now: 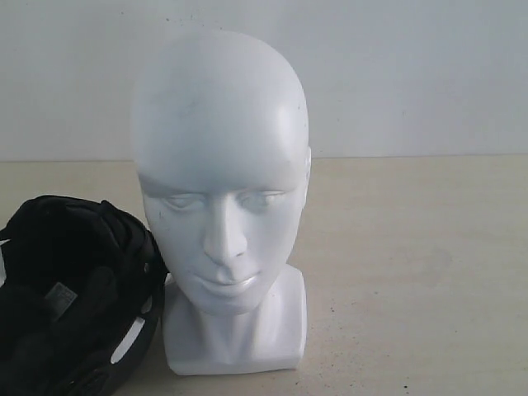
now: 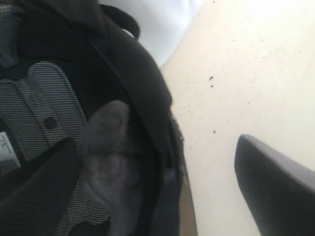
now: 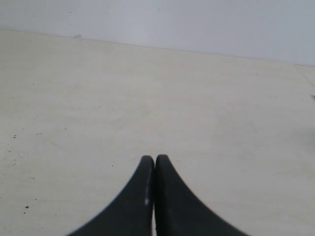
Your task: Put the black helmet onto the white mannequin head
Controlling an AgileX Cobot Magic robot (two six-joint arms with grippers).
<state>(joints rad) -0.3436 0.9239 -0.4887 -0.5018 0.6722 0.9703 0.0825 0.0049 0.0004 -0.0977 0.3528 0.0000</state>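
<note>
The white mannequin head (image 1: 221, 165) stands upright at the middle of the table, facing the exterior camera. The black helmet (image 1: 74, 289) lies at its left, touching the neck base, with its padded lining turned up. In the left wrist view the helmet (image 2: 74, 123) fills most of the frame and its rim runs between the fingers of my left gripper (image 2: 177, 130). One finger (image 2: 275, 187) stands outside the shell over bare table; a grey shape inside the lining may be the other. The jaws stand apart. My right gripper (image 3: 155, 158) is shut on nothing above bare table. Neither gripper shows in the exterior view.
The beige table (image 1: 412, 264) spreads to the right of the head, with a white wall (image 1: 412, 74) behind it. The white neck base (image 2: 157, 24) of the head lies just beyond the helmet rim in the left wrist view.
</note>
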